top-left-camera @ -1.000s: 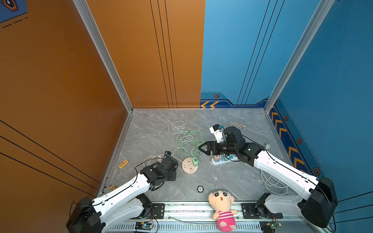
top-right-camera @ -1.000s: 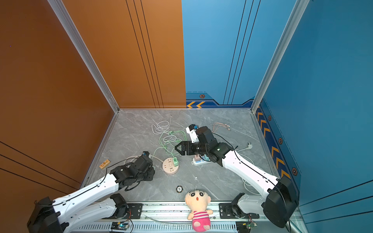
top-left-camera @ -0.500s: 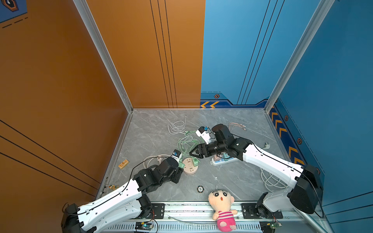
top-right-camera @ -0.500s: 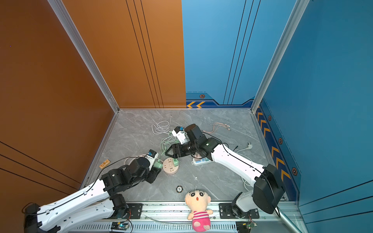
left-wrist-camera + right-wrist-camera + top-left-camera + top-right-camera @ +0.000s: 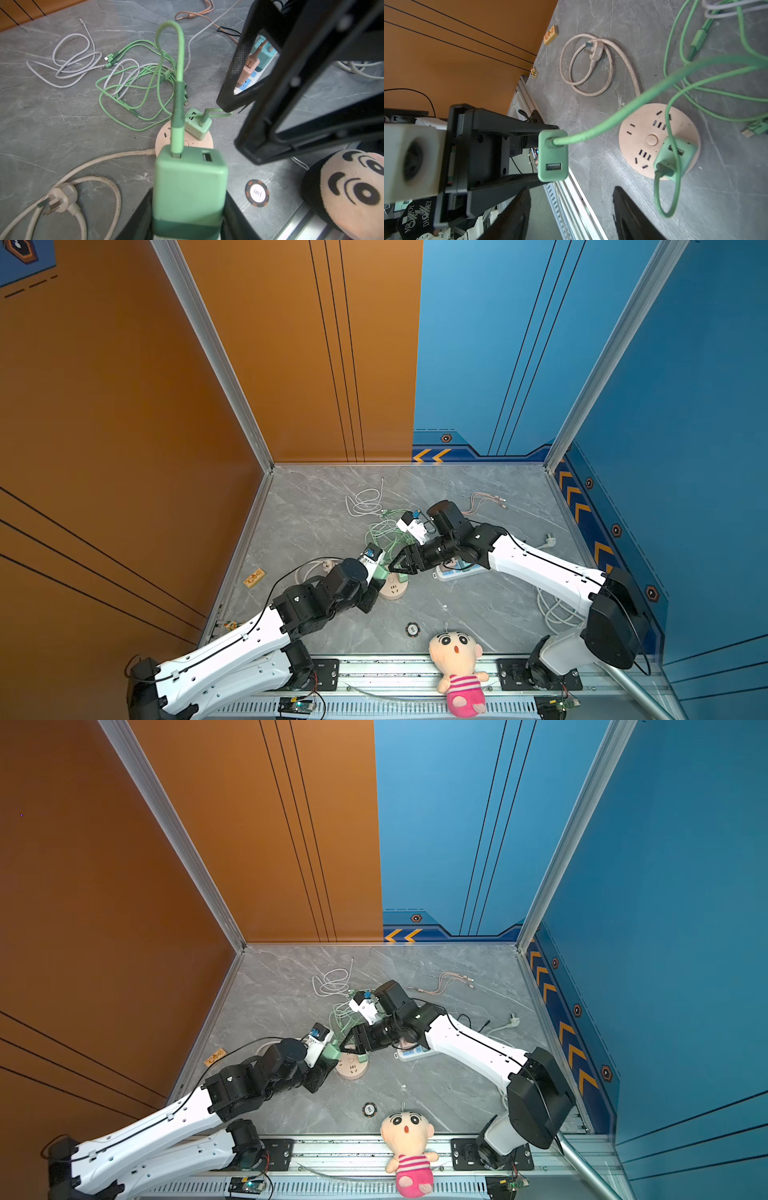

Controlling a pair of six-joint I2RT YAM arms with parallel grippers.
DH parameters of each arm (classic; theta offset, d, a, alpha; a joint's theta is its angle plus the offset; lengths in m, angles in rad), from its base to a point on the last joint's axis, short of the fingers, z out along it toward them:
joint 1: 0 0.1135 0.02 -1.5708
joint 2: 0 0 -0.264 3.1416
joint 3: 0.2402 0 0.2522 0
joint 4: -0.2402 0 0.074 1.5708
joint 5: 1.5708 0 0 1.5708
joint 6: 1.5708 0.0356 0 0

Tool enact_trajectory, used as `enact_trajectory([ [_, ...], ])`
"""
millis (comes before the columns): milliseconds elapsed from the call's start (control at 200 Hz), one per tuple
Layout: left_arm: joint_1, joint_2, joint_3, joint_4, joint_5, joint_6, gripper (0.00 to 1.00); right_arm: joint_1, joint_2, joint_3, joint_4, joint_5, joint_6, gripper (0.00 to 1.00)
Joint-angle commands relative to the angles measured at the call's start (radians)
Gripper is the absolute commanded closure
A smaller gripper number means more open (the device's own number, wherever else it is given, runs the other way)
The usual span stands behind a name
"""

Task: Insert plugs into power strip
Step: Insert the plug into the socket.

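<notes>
At the lower centre-left of both top views, the left gripper (image 5: 376,578) is pinching a green adapter (image 5: 188,187) between its fingers, holding it raised off the table. A green cable (image 5: 180,62) is arching up from the adapter's port. Just to the right, the round pink power strip (image 5: 397,591) is lying flat, and a second green adapter (image 5: 198,124) is sitting plugged into its far edge. Right of that, the right gripper (image 5: 400,566) is hovering with its jaws spread and nothing between them. Further right, a pink adapter (image 5: 249,70) and a teal adapter (image 5: 264,52) are standing on the white power strip (image 5: 457,570).
</notes>
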Motion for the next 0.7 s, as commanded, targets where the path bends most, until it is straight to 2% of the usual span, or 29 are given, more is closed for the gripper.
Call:
enact_trajectory([
  [0, -0.021, 0.010, 0.034, 0.030, 0.015, 0.034, 0.77, 0.012, 0.028, 0.027, -0.026, -0.024, -0.022, 0.38],
  [255, -0.037, 0.010, 0.035, 0.046, 0.008, 0.052, 0.77, 0.026, 0.063, 0.048, -0.025, -0.046, -0.022, 0.39],
  [536, -0.040, 0.009, 0.034, 0.065, 0.036, 0.073, 0.77, 0.042, 0.098, 0.064, -0.025, -0.069, -0.020, 0.48],
  [696, -0.040, 0.007, 0.027, 0.079, 0.043, 0.081, 0.77, 0.043, 0.105, 0.071, -0.026, -0.074, -0.020, 0.50],
])
